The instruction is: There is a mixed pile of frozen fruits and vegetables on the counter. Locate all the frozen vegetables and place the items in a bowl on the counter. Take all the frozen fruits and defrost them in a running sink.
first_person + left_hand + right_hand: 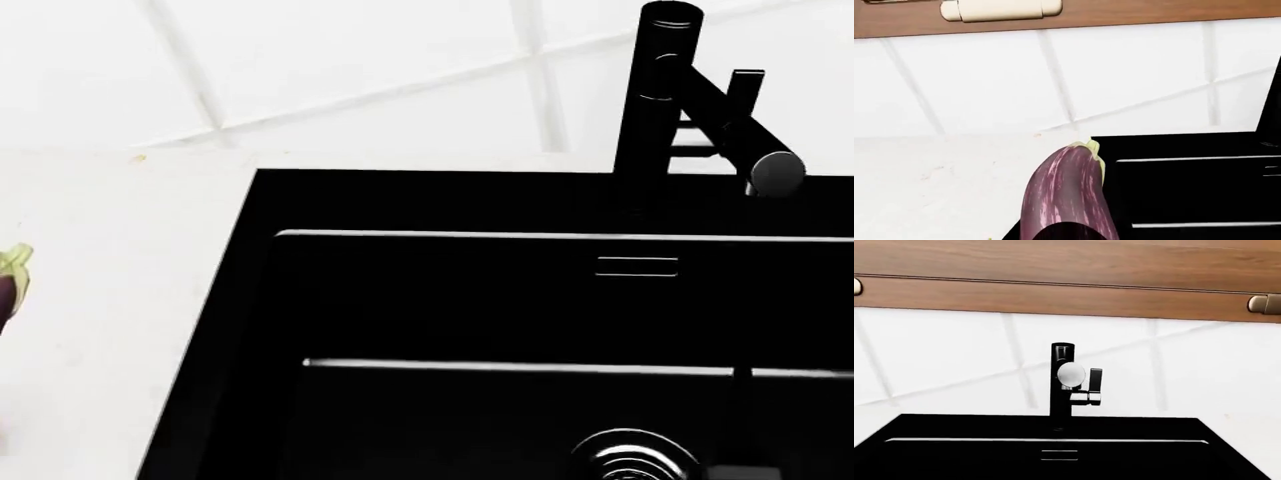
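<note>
1. Eggplant fills the lower middle of the left wrist view: purple with pale streaks, its pale green cap pointing away from the camera toward the white tiled wall. Its near end is hidden by a dark rounded shape at the picture's edge, probably part of the left end effector; the fingers themselves do not show, so I cannot tell whether it is clenched on the eggplant or released. Whether the eggplant rests on the surface or is lifted above it I cannot tell either. It sits over the white surface, to the left of the black sink. Above the tiles runs a wooden cabinet front with a cream handle.

2. Head view: the sink takes up most of the frame, with its ringed drain at the near side and the tall black faucet at the sink's back rim. A sliver of the eggplant, green cap uppermost, shows over the surface well apart from the sink. The tip of the right end effector appears at the bottom right.

3. Right wrist view: the faucet stands at the middle of the sink's back rim, the pale round end of its spout facing the camera. The sink basin lies below it. The right end effector is out of frame.
</note>
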Robot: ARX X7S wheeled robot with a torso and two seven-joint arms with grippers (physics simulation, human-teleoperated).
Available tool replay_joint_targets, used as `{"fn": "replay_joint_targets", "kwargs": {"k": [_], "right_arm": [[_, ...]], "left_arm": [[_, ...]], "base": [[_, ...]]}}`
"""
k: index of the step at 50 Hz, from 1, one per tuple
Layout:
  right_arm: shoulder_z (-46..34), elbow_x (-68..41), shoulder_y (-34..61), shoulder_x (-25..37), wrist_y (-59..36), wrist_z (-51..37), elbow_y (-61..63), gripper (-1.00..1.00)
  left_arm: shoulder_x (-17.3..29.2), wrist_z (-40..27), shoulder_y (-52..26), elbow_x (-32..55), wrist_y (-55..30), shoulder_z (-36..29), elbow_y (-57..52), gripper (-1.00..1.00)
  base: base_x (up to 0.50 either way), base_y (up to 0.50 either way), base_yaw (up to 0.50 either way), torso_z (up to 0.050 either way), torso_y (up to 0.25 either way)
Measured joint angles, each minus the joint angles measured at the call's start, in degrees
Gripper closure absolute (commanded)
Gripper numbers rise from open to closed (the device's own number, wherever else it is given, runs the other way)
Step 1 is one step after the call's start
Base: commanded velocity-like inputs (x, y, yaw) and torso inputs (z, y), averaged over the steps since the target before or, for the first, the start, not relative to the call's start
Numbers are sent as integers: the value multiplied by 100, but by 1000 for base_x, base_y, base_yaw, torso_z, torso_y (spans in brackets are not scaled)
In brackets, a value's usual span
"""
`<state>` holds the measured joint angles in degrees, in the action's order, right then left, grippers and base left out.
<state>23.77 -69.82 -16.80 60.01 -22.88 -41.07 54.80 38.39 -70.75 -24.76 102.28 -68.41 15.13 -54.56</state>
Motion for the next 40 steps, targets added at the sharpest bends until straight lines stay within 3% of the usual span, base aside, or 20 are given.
{"fn": "replay_joint_targets", "kwargs": {"k": [20,28,40], "right_arm": [[115,-106,-84,26,7,-97,99,-100],[106,-106,-88,44,5,-109,112,-100],[137,-86,-149,19,28,-72,134,-100]], "left_arm": [[12,54,210,13,68,134,-169,100],[3,111,290,-18,82,193,-196,100],[-14,197,401,-55,106,271,-224,100]], "base": [[-500,-9,0,0,0],[-342,-471,0,0,0],[-72,-500,0,0,0]]}}
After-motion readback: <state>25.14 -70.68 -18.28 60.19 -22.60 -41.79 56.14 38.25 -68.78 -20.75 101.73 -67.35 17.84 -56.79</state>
